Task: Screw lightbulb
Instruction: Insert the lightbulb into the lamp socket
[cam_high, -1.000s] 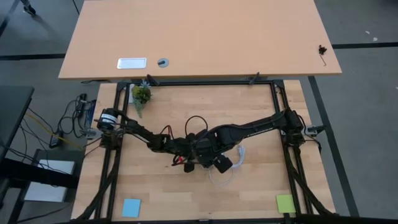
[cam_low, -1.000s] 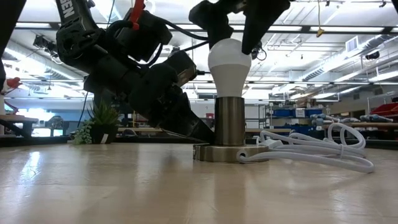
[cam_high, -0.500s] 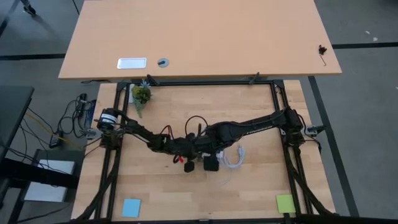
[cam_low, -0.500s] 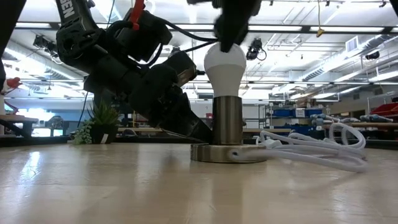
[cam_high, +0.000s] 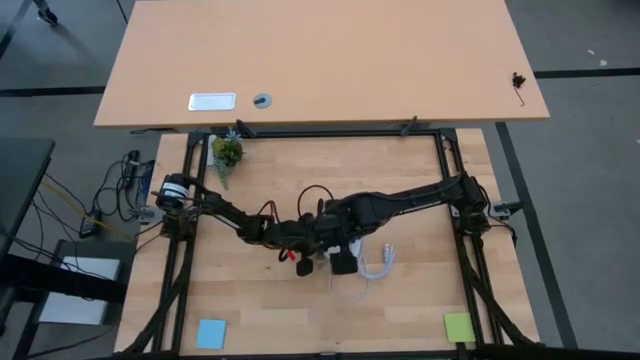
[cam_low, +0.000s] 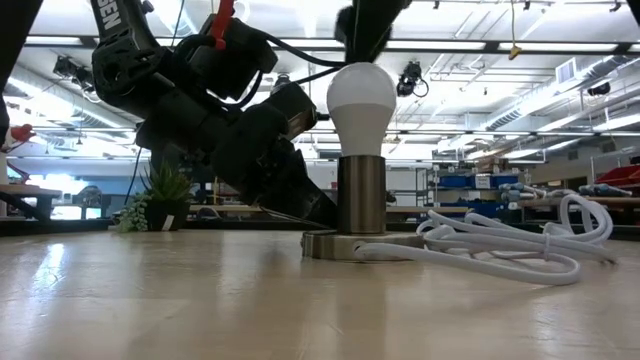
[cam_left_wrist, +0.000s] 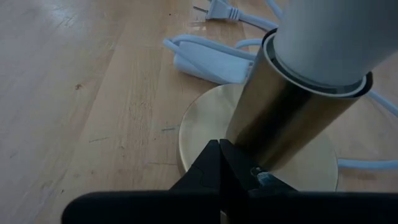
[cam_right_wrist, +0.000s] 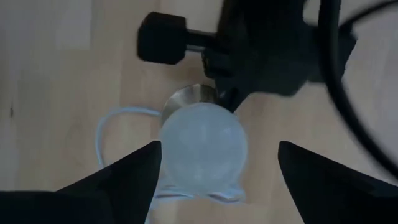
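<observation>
Both dark arms reach from the sides of the high view and meet at its centre. The left arm stretches from the left edge, low and slanted, and its left hand (cam_left_wrist: 219, 163) has both fingers pressed together into a closed point. The right arm comes from the right edge and bends downward at the wrist; its right hand (cam_right_wrist: 214, 167) points straight down, fingers (cam_right_wrist: 127, 174) spread wide apart, gripping nothing.
</observation>
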